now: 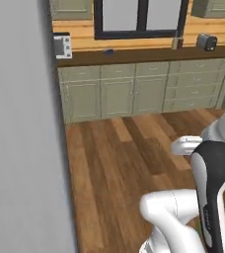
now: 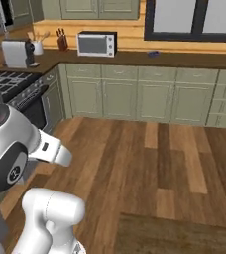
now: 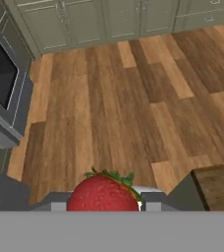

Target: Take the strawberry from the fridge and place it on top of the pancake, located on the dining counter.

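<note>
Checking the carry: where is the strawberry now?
In the hand view the strawberry sits bottom centre, held in the gripper above the wooden floor.

The light is soft and even in all three pictures, and you cannot tell where it comes from. The brown striped wooden floor looks bright, with almost no shadows on it. The big flat grey wall at the left of the left base view has no shine. Everything looks a little fuzzy. The round red strawberry at the bottom of the hand view looks soft at its edges. Straight lines stay straight near the picture edges.
</note>
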You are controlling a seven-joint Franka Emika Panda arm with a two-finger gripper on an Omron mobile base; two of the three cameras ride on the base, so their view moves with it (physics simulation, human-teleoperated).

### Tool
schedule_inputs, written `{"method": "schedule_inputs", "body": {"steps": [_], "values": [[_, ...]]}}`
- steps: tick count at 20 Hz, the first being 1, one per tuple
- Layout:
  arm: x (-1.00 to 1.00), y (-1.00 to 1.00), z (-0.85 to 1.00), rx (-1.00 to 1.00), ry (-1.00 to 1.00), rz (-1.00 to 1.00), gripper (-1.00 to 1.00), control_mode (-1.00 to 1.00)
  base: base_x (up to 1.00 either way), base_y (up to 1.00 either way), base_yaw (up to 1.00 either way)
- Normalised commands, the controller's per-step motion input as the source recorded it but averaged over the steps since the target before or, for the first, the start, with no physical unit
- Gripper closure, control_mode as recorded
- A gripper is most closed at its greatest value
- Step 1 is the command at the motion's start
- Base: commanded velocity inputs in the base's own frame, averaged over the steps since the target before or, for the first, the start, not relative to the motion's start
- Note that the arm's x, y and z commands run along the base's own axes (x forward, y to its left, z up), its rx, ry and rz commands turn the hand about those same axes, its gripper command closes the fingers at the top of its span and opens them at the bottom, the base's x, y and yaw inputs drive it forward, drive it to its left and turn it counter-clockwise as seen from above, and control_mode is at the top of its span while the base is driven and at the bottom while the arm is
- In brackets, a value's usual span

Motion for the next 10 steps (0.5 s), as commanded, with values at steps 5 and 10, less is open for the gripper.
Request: {"method": "schedule_inputs", "body": {"steps": [5, 10], "values": [[0.00, 0.00, 0.00, 0.00, 0.00, 0.00, 1.00, 1.00, 0.04, -0.48, -0.53], [0.00, 0.00, 0.00, 0.00, 0.00, 0.00, 1.00, 1.00, -0.56, -0.42, -0.50]]}}
